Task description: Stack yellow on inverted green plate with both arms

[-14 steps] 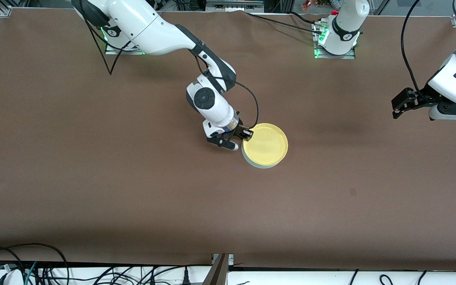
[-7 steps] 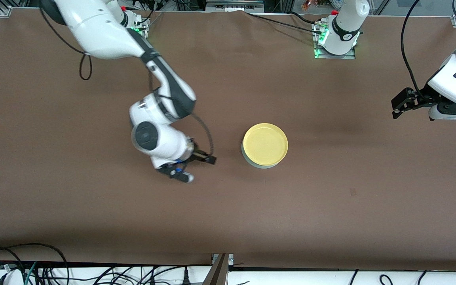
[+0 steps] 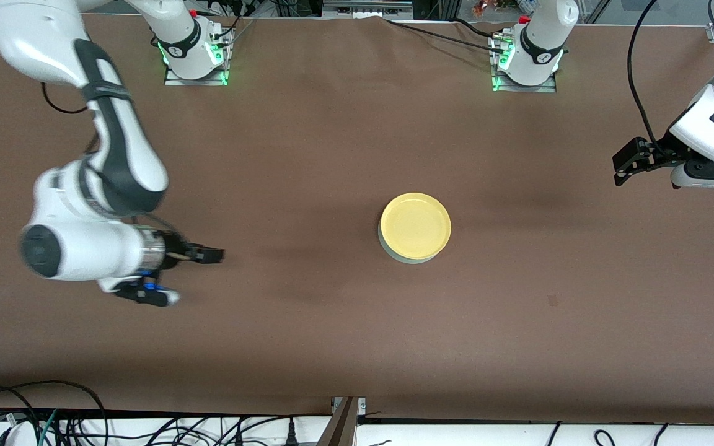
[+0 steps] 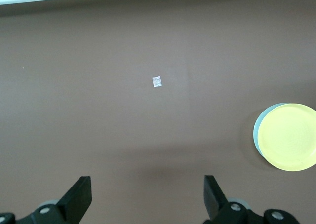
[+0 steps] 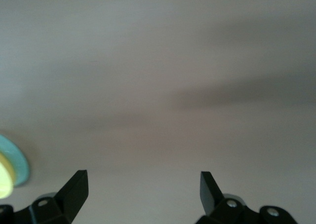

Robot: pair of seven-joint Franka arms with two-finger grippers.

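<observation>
The yellow plate (image 3: 416,225) lies on the green plate (image 3: 408,261) at the middle of the table; only a thin rim of the green one shows under it. Both also show in the left wrist view, yellow plate (image 4: 289,137) on green plate (image 4: 256,132), and at the edge of the right wrist view, yellow plate (image 5: 4,182) and green plate (image 5: 19,167). My right gripper (image 3: 211,254) is open and empty, well apart from the stack, toward the right arm's end of the table; its jaws (image 5: 143,189) stand wide. My left gripper (image 3: 620,170) is open and empty (image 4: 148,194) and waits at the left arm's end.
A small white scrap (image 4: 156,82) lies on the brown table; it shows as a faint mark (image 3: 552,301) nearer the front camera than the stack. The arm bases (image 3: 193,56) stand along the table's back edge. Cables (image 3: 53,415) run along the edge nearest the camera.
My right gripper was at the yellow plate's rim a second ago; it has let go and drawn back toward the right arm's end. The stack and the left arm have not moved.
</observation>
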